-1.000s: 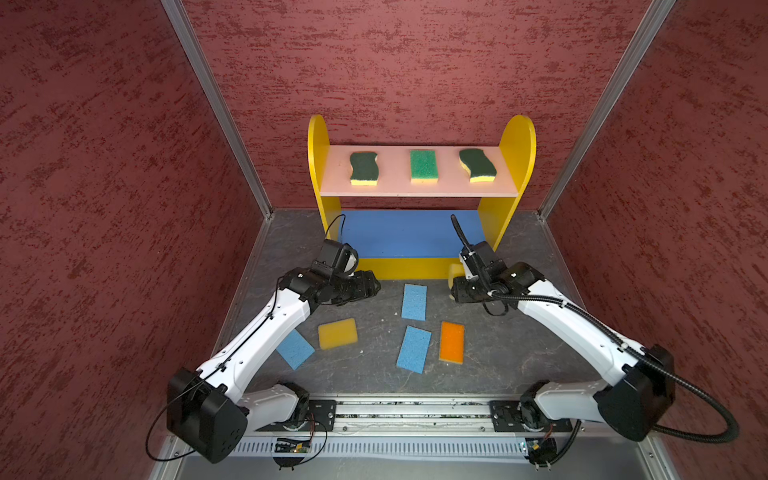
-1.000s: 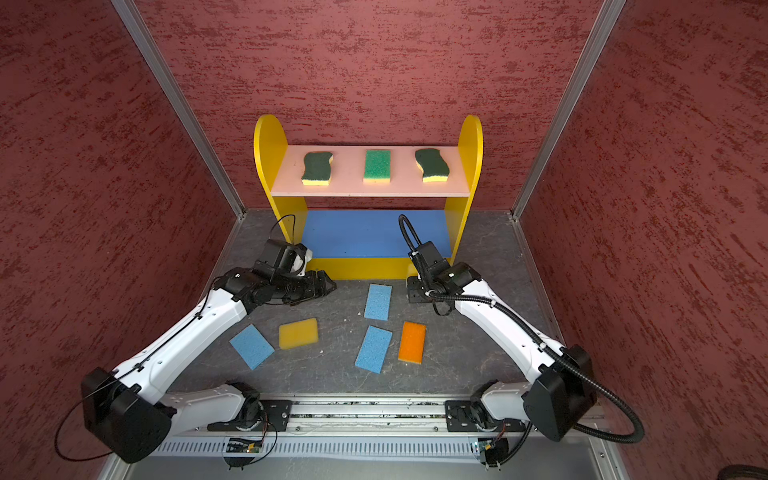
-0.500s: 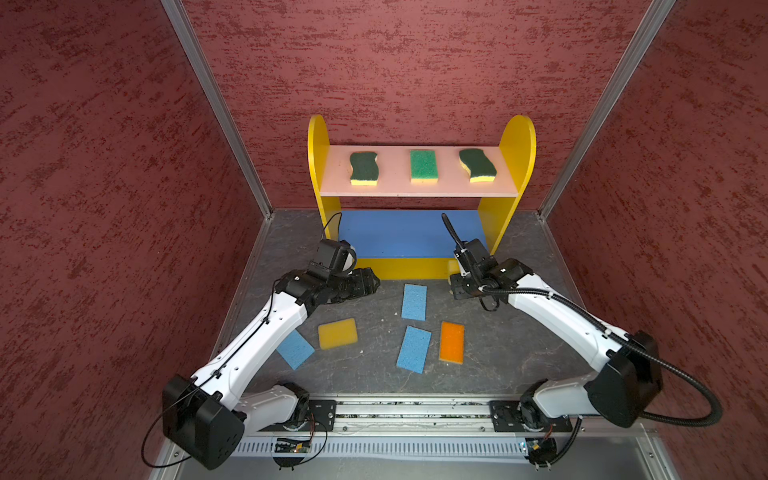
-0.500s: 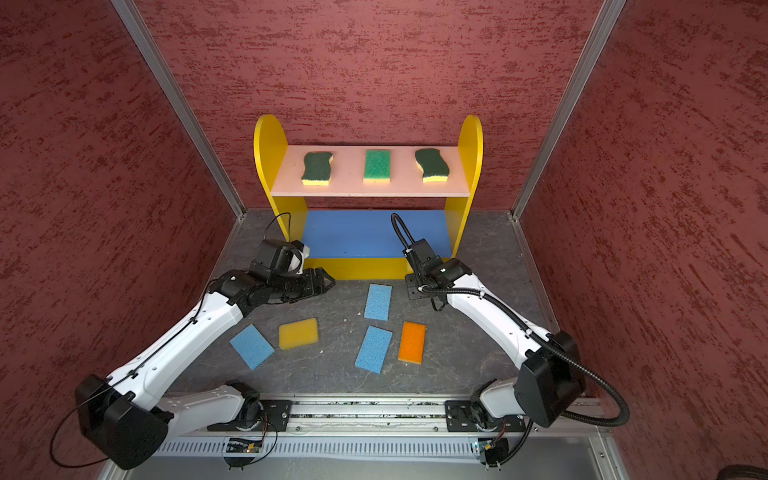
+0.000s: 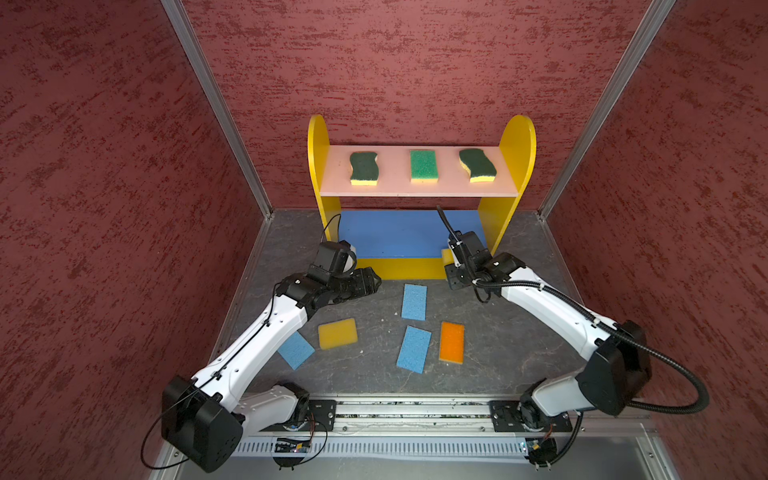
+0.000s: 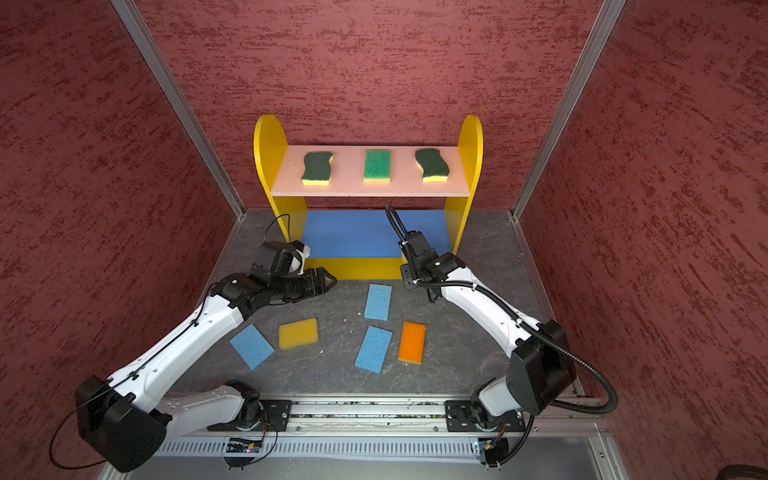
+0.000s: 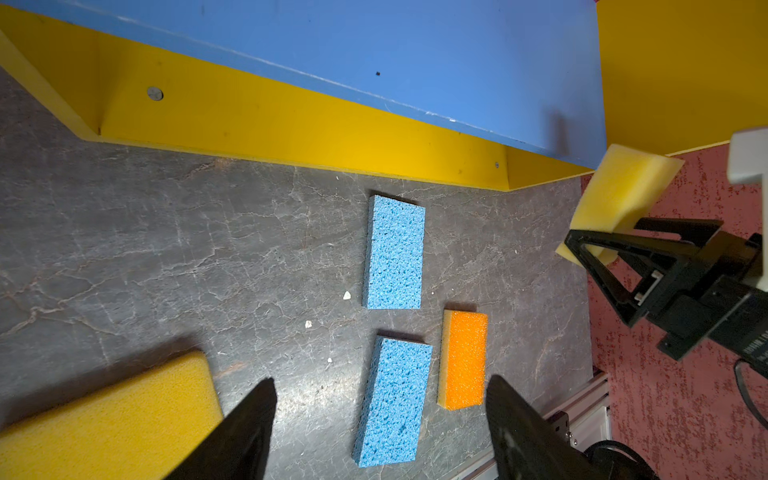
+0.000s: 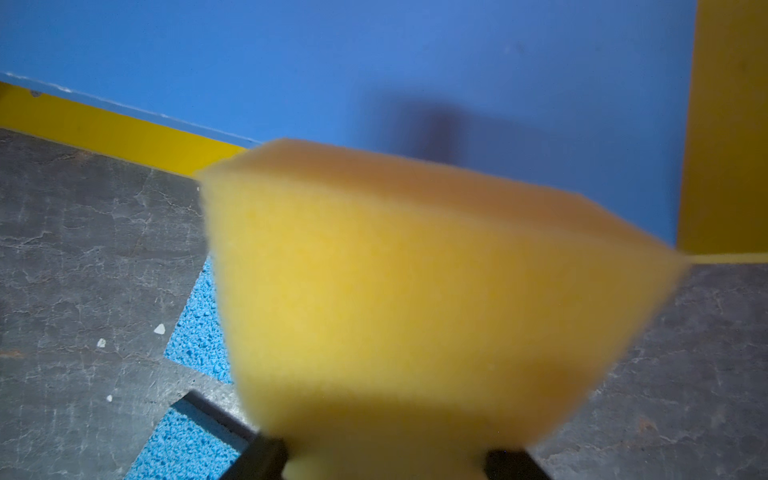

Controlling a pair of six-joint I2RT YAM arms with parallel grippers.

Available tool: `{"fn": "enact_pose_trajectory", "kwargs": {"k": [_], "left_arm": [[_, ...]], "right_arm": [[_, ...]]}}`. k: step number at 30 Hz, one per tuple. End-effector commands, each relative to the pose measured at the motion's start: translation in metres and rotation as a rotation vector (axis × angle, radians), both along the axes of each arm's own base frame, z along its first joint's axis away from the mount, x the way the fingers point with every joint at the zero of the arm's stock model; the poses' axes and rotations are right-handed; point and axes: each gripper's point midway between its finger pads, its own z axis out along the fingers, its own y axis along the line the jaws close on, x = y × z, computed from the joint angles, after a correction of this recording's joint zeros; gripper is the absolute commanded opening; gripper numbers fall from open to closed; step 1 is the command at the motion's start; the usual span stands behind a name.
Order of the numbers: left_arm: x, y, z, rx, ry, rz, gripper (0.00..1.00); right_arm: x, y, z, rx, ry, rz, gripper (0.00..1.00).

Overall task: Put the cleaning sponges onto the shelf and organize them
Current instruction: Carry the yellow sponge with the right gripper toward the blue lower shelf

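Observation:
The shelf [image 5: 515,166] stands at the back. Its pink top board carries two dark-green wavy sponges [image 5: 364,168] [image 5: 478,165] with a bright green sponge [image 5: 423,165] between them. My right gripper [image 8: 386,457] is shut on a thick yellow sponge [image 8: 415,291], held at the front right corner of the bare blue lower board [image 5: 395,232]. My left gripper [image 7: 380,399] hangs open and empty over the floor, left of the shelf front. Three blue sponges [image 5: 414,301] [image 5: 414,349] [image 5: 295,350], a yellow sponge [image 5: 337,333] and an orange sponge [image 5: 451,342] lie on the floor.
Red textured walls [image 5: 124,166] close in the left, back and right sides. The grey floor [image 5: 519,340] runs to a metal rail [image 5: 415,411] along the front, where both arm bases sit. A black cable [image 5: 665,399] loops off the right arm.
My right gripper has carried the yellow sponge farther back and a little left, up to the shelf's front. The left gripper has barely shifted and stays open.

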Motion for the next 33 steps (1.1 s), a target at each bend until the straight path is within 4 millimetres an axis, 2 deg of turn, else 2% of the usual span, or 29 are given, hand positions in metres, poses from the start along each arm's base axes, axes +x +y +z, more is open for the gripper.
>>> {"fn": "enact_pose_trajectory", "kwargs": {"k": [1,11,19,22,23,33], "left_arm": [[0.003,-0.001,0.006,-0.013,-0.041,0.006,0.8],[0.01,-0.005,0.009,-0.03,-0.063,0.012,0.8],[0.012,-0.013,0.005,-0.03,-0.059,-0.005,0.8],[0.013,-0.015,0.001,-0.029,-0.056,-0.006,0.8],[0.013,-0.016,0.0,-0.028,-0.055,-0.009,0.8],[0.014,-0.026,-0.011,-0.02,-0.038,-0.028,0.8]], "right_arm": [[0.02,-0.006,0.019,-0.009,-0.08,-0.023,0.53],[0.039,-0.027,0.027,-0.067,-0.141,-0.086,0.52],[0.047,-0.023,0.046,-0.018,-0.228,-0.041,0.51],[0.049,-0.023,0.044,-0.009,-0.256,-0.036,0.52],[0.048,-0.026,0.053,0.008,-0.286,-0.044,0.52],[0.056,-0.036,0.061,0.079,-0.403,-0.098,0.52]]}}
